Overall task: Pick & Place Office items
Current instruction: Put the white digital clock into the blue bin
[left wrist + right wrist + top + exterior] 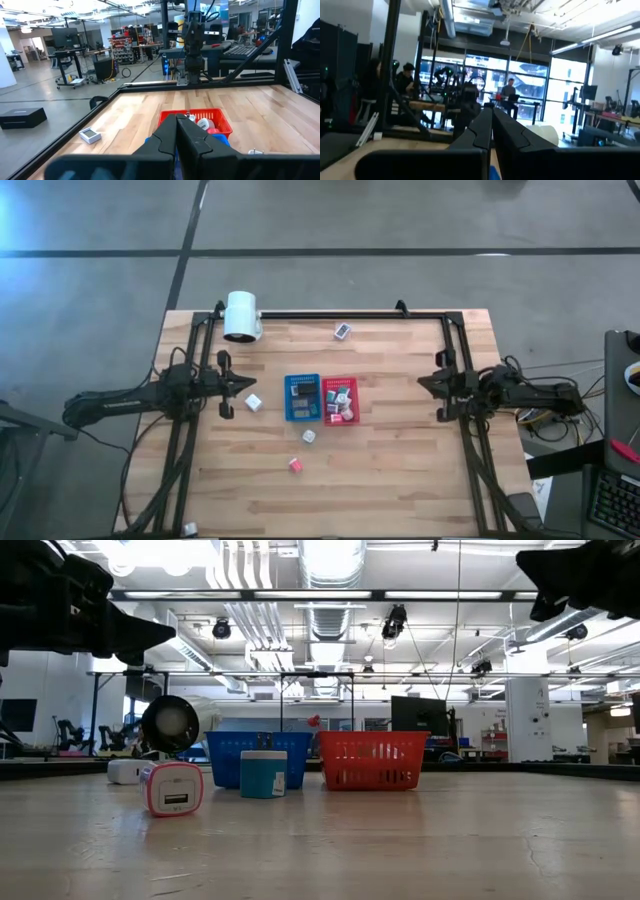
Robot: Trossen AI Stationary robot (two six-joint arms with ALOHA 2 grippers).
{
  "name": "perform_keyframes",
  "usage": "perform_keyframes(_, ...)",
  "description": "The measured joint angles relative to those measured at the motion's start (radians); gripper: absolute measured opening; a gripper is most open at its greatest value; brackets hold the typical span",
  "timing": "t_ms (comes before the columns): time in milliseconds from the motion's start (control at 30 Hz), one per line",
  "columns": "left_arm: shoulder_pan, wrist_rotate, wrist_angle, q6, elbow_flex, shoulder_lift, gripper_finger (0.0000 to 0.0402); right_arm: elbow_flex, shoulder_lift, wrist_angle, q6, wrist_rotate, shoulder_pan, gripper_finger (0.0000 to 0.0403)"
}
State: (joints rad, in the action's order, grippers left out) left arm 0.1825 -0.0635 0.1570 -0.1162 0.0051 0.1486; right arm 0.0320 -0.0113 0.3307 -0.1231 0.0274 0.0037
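- Table: a light wood top. Most of the office items already sit in the two trays at its middle. At least five loose ones are left on the wood, so the job looks more than half done.
- Blue tray and red tray: side by side and touching, both with small pieces inside. A drop should come from straight above, so that nothing catches a tray wall.
- Left gripper: near the table's left edge, its fingers pressed together and holding nothing. It is the better choice for the next pick and must spread before it comes down.
- Right gripper: near the right edge, fingers also pressed together and empty, waiting well apart from the trays.
- White cube: just beside the left gripper, between it and the blue tray. This is probably the next pick, and a square grip across two flat faces should hold it.
- Grey cube: near the trays, on their front-edge side.
- Pink cube: nearer the front edge, white with a pink rim and a socket in one face.
- Flat item: near the back edge, white-framed with a dark face.
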Motion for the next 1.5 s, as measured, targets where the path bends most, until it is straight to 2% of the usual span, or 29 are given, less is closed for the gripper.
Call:
perform_keyframes(267,0.000,0.000,-0.001,0.030,0.000,0.001,0.0014,-0.002,0.001,-0.040,0.028,-0.063,0.000,0.0008)
perform_keyframes(967,0.000,0.000,-0.006,0.065,0.000,0.002,0.0014,-0.023,0.002,-0.089,0.005,-0.061,0.000,0.0008)
perform_keyframes(1200,0.000,0.101,0.045,0.114,0.002,0.011,0.0014,-0.023,0.002,-0.088,-0.008,-0.058,0.000,0.0008)
perform_keyframes(1367,0.000,0.184,0.046,0.163,0.068,0.088,0.0009,-0.023,0.002,-0.081,-0.016,-0.050,-0.001,0.0008)
perform_keyframes(1500,0.000,0.220,0.045,0.170,0.188,0.248,0.0004,-0.023,0.002,-0.068,-0.019,-0.050,-0.001,0.0008)
